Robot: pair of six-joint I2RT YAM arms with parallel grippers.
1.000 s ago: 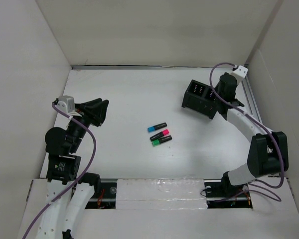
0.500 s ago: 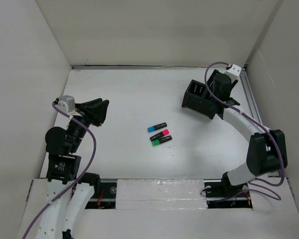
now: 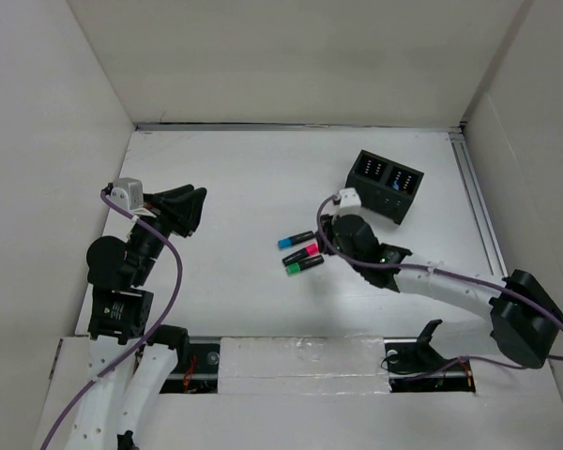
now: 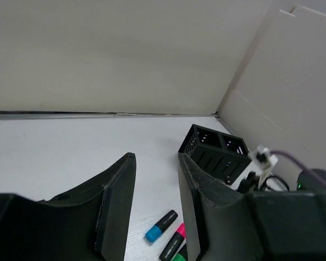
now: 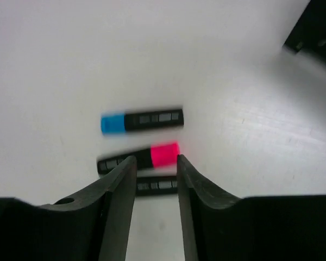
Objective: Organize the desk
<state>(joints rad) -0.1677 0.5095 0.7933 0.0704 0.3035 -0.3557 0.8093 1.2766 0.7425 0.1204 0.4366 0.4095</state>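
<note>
Three highlighters, one holder and two grippers, all entered against one desk [image 3: 244, 169] (white, matte, walled by white panels, filling the floor of the top view).

1. Blue highlighter [image 3: 296, 239]: lies flat near the desk's middle, coloured cap to the left in the top view.
2. Pink highlighter [image 3: 301, 251]: just beside the blue one on its near side, roughly parallel, cap to the right.
3. Green highlighter [image 3: 303, 265]: nearest of the row, cap to the left, just beside the pink one.
4. Holder box [image 3: 386, 186]: black, two compartments, upright toward the far right of the desk, well apart from the row. Contents too small to tell.
5. Right gripper [image 3: 327, 236]: low at the row's right end, its arm reaching in from the right. Fingers narrowly parted, nothing clasped. In its wrist view the pink cap shows in the gap between the tips; whether anything touches cannot be told.
6. Left gripper [image 3: 183, 208]: raised over the left side of the desk, well apart from the row. A narrow slot stands between its fingers, and it holds nothing.
</note>
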